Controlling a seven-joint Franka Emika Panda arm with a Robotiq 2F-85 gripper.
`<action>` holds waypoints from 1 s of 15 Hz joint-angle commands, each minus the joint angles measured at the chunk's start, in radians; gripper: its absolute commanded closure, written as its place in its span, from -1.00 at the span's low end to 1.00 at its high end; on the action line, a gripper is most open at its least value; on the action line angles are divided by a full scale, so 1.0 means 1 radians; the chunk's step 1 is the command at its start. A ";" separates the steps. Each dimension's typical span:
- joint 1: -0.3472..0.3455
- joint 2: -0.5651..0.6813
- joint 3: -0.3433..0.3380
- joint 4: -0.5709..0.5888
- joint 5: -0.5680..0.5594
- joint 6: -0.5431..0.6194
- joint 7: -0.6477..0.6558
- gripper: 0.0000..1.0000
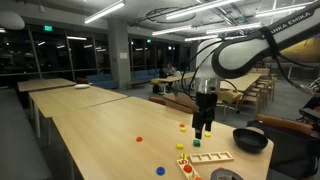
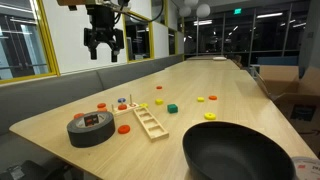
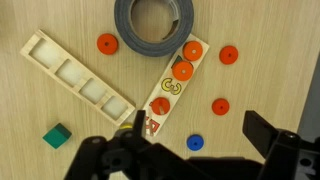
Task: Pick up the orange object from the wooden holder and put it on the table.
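The wooden holder (image 3: pixel 166 98) is a narrow light-wood strip lying at a slant below the wrist camera. Two orange discs (image 3: pixel 184 70) sit at its upper end, with a printed yellow 3, a red disc and a printed red figure lower down. My gripper (image 3: pixel 195 140) is open and empty, hanging high above the table (image 3: pixel 285 70). Its fingers frame the holder's lower end and a blue disc (image 3: pixel 194 143). In both exterior views the gripper (image 1: pixel 202 130) (image 2: pixel 104 50) hovers well above the pale table (image 1: pixel 100 125) (image 2: pixel 235 95).
An empty recessed wooden tray (image 3: pixel 75 72) (image 2: pixel 150 122) (image 1: pixel 211 157) lies beside the holder. A grey tape roll (image 3: pixel 155 25) (image 2: pixel 90 127) and a black bowl (image 1: pixel 250 140) (image 2: pixel 238 152) are close by. Loose orange discs (image 3: pixel 220 106) and a green cube (image 3: pixel 57 135) lie scattered.
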 commanded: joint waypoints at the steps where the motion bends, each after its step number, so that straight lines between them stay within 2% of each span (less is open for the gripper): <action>1: -0.002 -0.001 0.002 0.005 0.000 -0.002 -0.001 -1.00; 9: 0.010 -0.010 0.020 -0.010 0.004 0.004 0.017 -1.00; 15: 0.090 -0.016 0.098 -0.072 0.064 0.046 0.042 -1.00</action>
